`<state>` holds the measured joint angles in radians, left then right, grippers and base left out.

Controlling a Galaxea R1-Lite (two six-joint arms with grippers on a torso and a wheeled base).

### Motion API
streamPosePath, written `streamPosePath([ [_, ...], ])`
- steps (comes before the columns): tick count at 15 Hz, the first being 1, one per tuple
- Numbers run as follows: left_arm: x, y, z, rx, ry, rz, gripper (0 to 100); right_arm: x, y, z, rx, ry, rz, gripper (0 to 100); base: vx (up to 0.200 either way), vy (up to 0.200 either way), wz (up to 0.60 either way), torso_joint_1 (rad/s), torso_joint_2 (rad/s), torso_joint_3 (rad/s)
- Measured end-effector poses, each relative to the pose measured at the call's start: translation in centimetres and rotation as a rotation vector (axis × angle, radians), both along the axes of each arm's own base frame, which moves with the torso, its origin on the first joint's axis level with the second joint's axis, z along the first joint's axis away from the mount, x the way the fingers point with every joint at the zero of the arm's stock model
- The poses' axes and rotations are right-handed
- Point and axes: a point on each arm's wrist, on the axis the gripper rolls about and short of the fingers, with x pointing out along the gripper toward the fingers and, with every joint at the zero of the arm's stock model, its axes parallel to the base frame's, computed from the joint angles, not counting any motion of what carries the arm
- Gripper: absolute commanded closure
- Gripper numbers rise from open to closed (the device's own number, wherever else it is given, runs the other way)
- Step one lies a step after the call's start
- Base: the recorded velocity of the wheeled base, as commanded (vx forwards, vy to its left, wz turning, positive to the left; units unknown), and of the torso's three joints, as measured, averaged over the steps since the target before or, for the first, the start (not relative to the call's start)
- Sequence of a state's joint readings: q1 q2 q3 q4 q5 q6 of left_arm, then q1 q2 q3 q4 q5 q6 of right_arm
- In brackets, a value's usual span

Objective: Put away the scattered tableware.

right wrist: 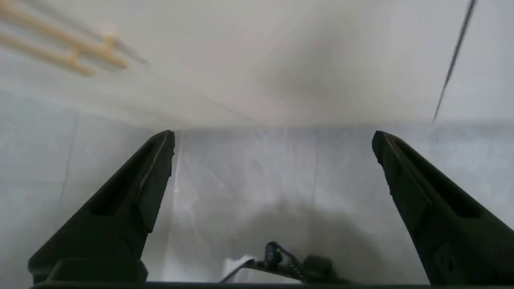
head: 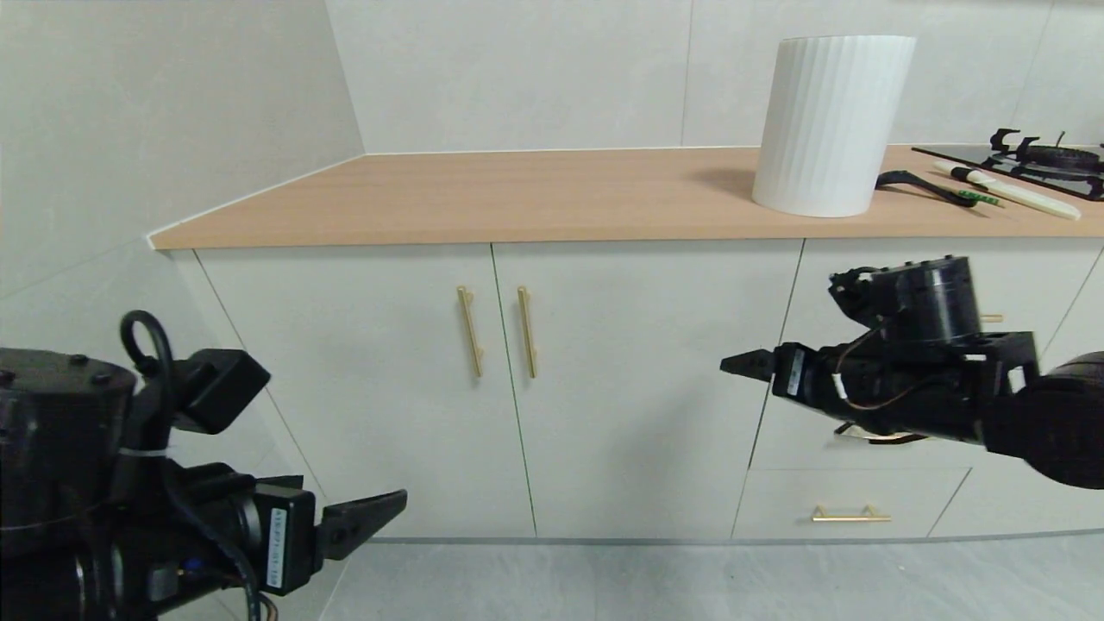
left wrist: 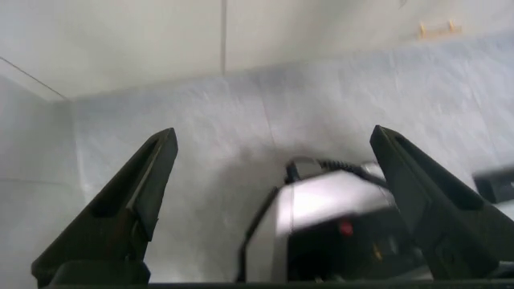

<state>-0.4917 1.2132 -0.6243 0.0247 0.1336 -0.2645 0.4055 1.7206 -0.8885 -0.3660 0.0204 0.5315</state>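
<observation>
The step in hand appears to be the approach: nothing is being held, and both arms are hanging low in front of the pale cabinet doors with brass bar handles (head: pixel 470 332), below the level of the light wooden worktop (head: pixel 517 194). The left end effector (left wrist: pixel 273 136) is showing its two black fingers spread wide over the grey floor. The right end effector (right wrist: pixel 273 136) is likewise gaping, with nothing between its fingers.

To do this well, the right arm, being nearer the pieces, is probably the one to lift. It should be rising clear of the worktop's front edge before travelling in, and passing to the side of the tall white ribbed cylindrical container (head: pixel 828 125) without brushing it. It should then be coming down from above with the fingers set across a handle, not along it.

The tableware is lying at the worktop's far right, between the container and the black gas hob (head: pixel 1048 159). A black-handled curved utensil (head: pixel 914 183) is lying just beside the container's base. A long cream-coloured utensil with a black band (head: pixel 1018 194) is lying slantwise by the hob's edge, with a small green-handled piece (head: pixel 979 197) close alongside it. All are slim, flat-lying things, likely to be slipping if pinched near an end.
</observation>
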Motion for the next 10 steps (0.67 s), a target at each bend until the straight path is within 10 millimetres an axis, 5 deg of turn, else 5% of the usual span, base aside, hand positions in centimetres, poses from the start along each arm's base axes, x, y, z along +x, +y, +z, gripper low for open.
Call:
streamPosePath([
  [6,-5.4,3.8,1.6,0.027,-0.227,0.039,0,-10.9,-8.1,7.0,-0.065,-0.354,-0.093,0,0.000,0.000,0.00,0.000,0.00,0.000],
  [10,-10.5,6.4,0.9,0.016,-0.403,0.094,0,-20.6,-11.5,8.1,-0.137,-0.535,-0.205,0,0.000,0.000,0.00,0.000,0.00,0.000],
])
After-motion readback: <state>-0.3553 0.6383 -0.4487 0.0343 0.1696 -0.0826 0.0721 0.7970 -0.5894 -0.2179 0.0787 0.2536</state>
